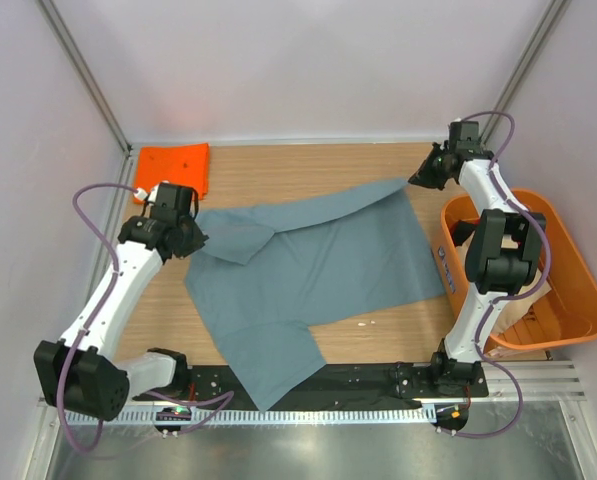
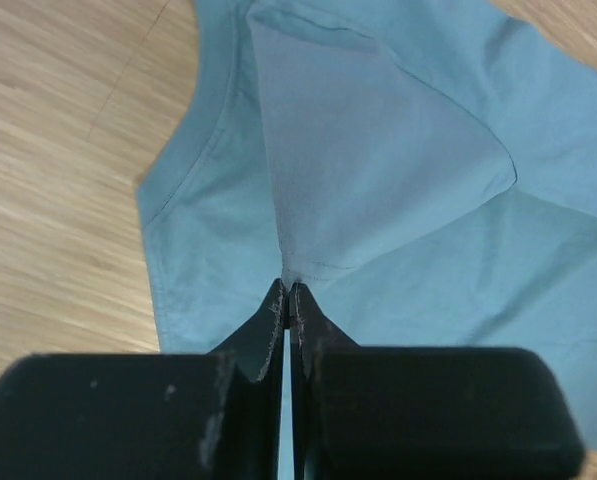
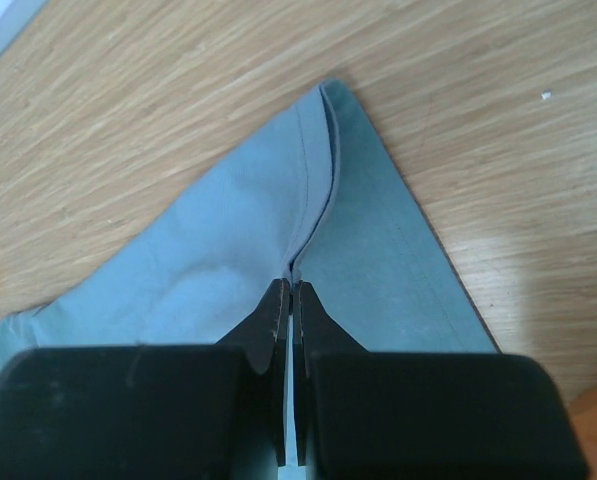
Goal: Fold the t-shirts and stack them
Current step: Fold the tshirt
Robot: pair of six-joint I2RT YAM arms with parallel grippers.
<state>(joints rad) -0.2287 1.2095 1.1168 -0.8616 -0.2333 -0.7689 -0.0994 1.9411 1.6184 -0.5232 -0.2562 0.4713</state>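
Note:
A large grey-blue t-shirt [image 1: 318,275] lies spread across the wooden table, one part hanging over the near edge. My left gripper [image 1: 190,240] is shut on a pinched fold of its sleeve at the shirt's left side [image 2: 289,285]. My right gripper [image 1: 419,179] is shut on the shirt's far right corner, its hem raised into a ridge between the jaws [image 3: 294,285]. A folded bright orange t-shirt [image 1: 174,167] lies flat at the far left corner of the table.
An orange plastic tub [image 1: 563,262] stands at the right, beside the right arm, with light cloth inside. Grey walls enclose the table on three sides. A metal rail [image 1: 378,400] runs along the near edge.

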